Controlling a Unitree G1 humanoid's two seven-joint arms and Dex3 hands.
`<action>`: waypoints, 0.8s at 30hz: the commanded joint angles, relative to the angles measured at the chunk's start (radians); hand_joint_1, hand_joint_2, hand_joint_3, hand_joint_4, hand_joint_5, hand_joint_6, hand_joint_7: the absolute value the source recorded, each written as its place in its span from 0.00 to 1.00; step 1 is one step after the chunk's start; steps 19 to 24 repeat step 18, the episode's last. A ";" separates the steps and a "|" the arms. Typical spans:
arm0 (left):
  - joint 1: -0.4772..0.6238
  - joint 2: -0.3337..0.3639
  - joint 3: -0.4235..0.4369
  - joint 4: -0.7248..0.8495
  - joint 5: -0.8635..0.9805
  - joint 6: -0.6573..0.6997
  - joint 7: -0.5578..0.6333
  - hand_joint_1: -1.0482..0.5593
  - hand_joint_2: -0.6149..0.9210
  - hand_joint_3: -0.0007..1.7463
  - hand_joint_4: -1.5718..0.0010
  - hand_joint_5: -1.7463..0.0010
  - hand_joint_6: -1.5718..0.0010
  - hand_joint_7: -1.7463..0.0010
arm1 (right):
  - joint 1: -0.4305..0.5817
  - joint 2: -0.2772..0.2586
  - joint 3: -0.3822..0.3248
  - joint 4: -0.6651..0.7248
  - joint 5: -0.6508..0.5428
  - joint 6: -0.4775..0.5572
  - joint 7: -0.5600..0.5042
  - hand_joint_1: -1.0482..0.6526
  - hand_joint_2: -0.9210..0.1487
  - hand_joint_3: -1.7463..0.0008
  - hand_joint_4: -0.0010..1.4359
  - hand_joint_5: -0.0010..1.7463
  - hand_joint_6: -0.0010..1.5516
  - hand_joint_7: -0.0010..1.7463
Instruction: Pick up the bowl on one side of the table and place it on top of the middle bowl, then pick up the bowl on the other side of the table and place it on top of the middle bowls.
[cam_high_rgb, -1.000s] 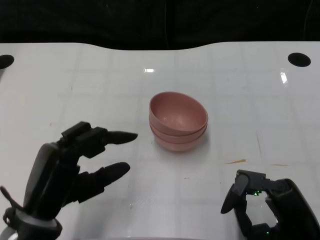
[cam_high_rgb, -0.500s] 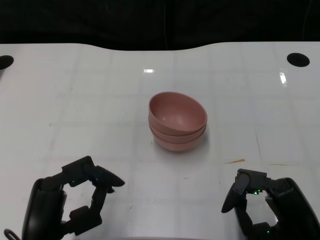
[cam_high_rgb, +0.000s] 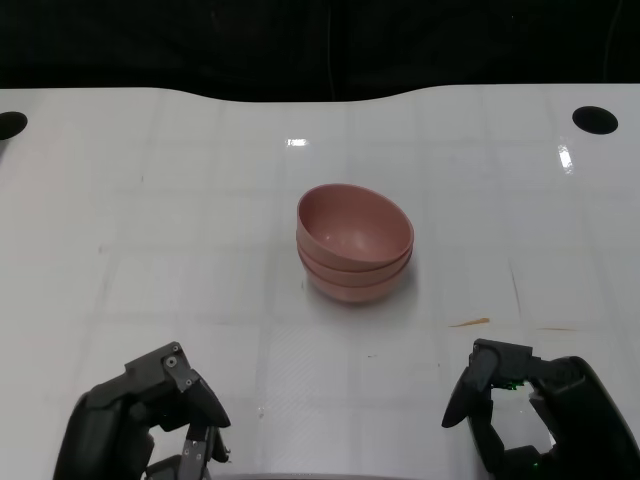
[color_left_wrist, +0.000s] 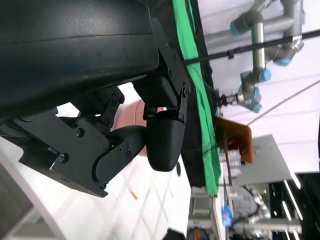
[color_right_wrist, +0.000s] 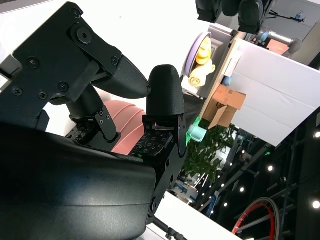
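Head view shows the stack of pink, rounded plastic-looking bowls (cam_high_rgb: 355, 243) sitting near the middle of the white table (cam_high_rgb: 150, 200), nested one inside another; two rims are plain to see, and whether a third lies within I cannot tell. No bowl shows at either side of the table, so the stacking reads as done or nearly so.

The black left hand (cam_high_rgb: 150, 425) sits low at the near edge, its fingers curled inward and holding nothing. The black right hand (cam_high_rgb: 525, 410) is likewise at the near edge, fingers bent in towards each other with nothing between them (the right wrist view shows the fingertips (color_right_wrist: 165, 95) close together but not gripping). Both hands are well apart from the stack.

The main risk, as I judge it, lies in the stack itself. The top bowl looks tilted, its rim higher at the far-left side than at the near-right, so it may not be seated squarely; a knock to the table or a careless pass of either arm could slide it off or rock the pile. A second risk is a needless reach: if either hand goes out again and brushes the rim with curled fingers, it could push the stack across the smooth surface or tip the top bowl.
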 joint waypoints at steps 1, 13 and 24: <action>-0.023 -0.013 0.028 0.043 -0.052 -0.016 -0.053 0.57 0.68 0.75 0.40 0.03 0.45 0.15 | -0.009 -0.012 -0.005 0.020 -0.005 -0.010 -0.002 0.51 0.54 0.19 0.62 1.00 0.55 0.82; -0.044 -0.058 0.071 0.091 -0.045 -0.012 -0.110 0.57 0.69 0.74 0.40 0.04 0.42 0.18 | -0.020 -0.015 -0.011 0.047 -0.038 -0.021 -0.018 0.50 0.52 0.21 0.62 1.00 0.58 0.79; -0.040 -0.070 0.075 0.083 -0.049 -0.014 -0.126 0.57 0.67 0.74 0.38 0.06 0.41 0.20 | -0.012 -0.015 -0.016 0.031 -0.036 -0.018 -0.022 0.51 0.52 0.21 0.61 1.00 0.58 0.78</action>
